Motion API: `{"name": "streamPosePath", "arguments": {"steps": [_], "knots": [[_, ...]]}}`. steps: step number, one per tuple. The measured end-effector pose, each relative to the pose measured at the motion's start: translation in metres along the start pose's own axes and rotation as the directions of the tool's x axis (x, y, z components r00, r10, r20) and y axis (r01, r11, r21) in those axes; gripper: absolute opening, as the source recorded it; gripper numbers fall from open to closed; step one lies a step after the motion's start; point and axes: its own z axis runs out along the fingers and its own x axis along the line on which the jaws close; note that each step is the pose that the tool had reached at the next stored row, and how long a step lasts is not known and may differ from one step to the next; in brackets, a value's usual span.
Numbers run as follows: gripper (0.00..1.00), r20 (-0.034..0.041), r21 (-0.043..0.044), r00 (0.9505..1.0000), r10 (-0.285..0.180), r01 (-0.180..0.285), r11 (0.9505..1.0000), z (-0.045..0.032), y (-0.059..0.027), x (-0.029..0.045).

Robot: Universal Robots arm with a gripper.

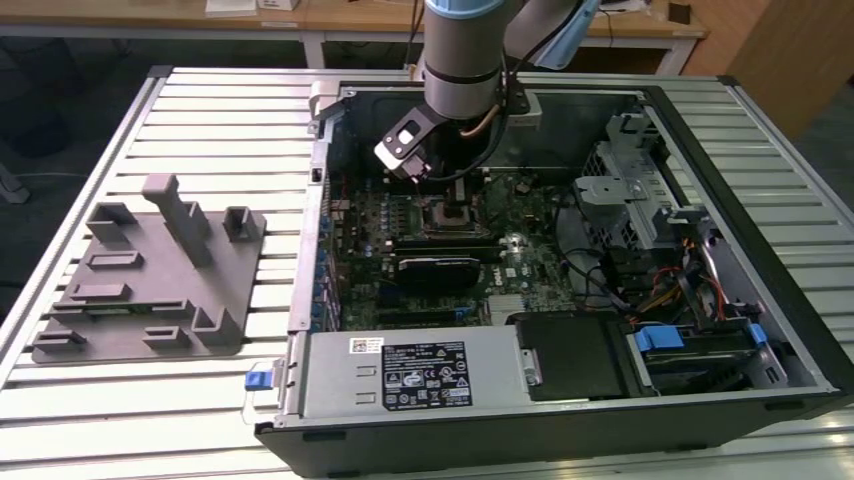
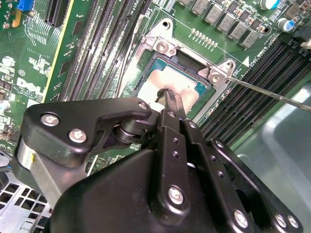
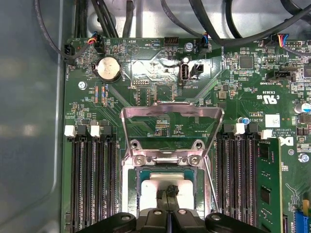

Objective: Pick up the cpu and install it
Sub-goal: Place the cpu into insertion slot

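**Gripper down on the cpu in the open socket**

I am looking into an open computer case [image 1: 694, 135] lying on a slatted metal table [image 1: 214, 110], with the arm [image 1: 461, 50] reaching down over the green motherboard [image 1: 534, 262]. A grey fixture [image 1: 147, 280] is sitting on the table at the exterior view's left, well apart from the case.

In both wrist views the gripper [image 2: 167, 97] [image 3: 170, 191] is pointing at the middle of the socket [image 3: 128, 180], and its black fingers [image 2: 176, 141] are lying pressed together, narrowing to one small tip. That tip is hanging over the cpu [image 2: 184, 83] [image 3: 153, 187], which is sitting flat inside the socket frame with its pale silver top facing up. I cannot tell whether the tip is touching the chip or hovering just above it.

The metal load plate [image 3: 170, 111] is standing swung up on its hinge, leaving the socket uncovered, and the thin wire lever [image 2: 272, 92] is running out beside it. Rows of black memory slots [image 3: 92, 179] are flanking the socket on both sides, and a round coin battery [image 3: 108, 68] is shining further up the board
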Motion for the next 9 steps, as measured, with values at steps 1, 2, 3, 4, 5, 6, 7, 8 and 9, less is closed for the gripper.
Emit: {"name": "streamPosePath", "arguments": {"steps": [1, 2, 3, 4, 5, 6, 7, 8, 9], "knots": [[0.11, -0.0001, 0.0, 1.0, 0.0, 0.0, 1.0, 0.0, 0.0, 0.0], [0.11, -0.0001, -0.0001, 1.0, 0.0, 0.0, 1.0, 0.0001, 0.0, 0.0], [0.11, -0.0001, 0.0, 1.0, 0.0, 0.0, 1.0, 0.0002, 0.0, 0.0], [0.11, 0.0, 0.0, 1.0, 0.0, 0.0, 1.0, 0.0004, 0.0, 0.0], [0.11, 0.0002, 0.0001, 1.0, 0.0, 0.0, 1.0, 0.0006, -0.0001, -0.0001], [0.11, 0.0003, 0.0002, 1.0, 0.0, 0.0, 1.0, 0.0008, -0.0001, -0.0001], [0.11, 0.0004, 0.0002, 1.0, 0.0, 0.0, 1.0, 0.001, -0.0001, -0.0001], [0.11, 0.0004, 0.0002, 1.0, 0.0, 0.0, 1.0, 0.0012, -0.0001, -0.0001], [0.11, 0.0003, 0.0001, 1.0, 0.0, 0.0, 1.0, 0.0012, -0.0001, 0.0]]}}
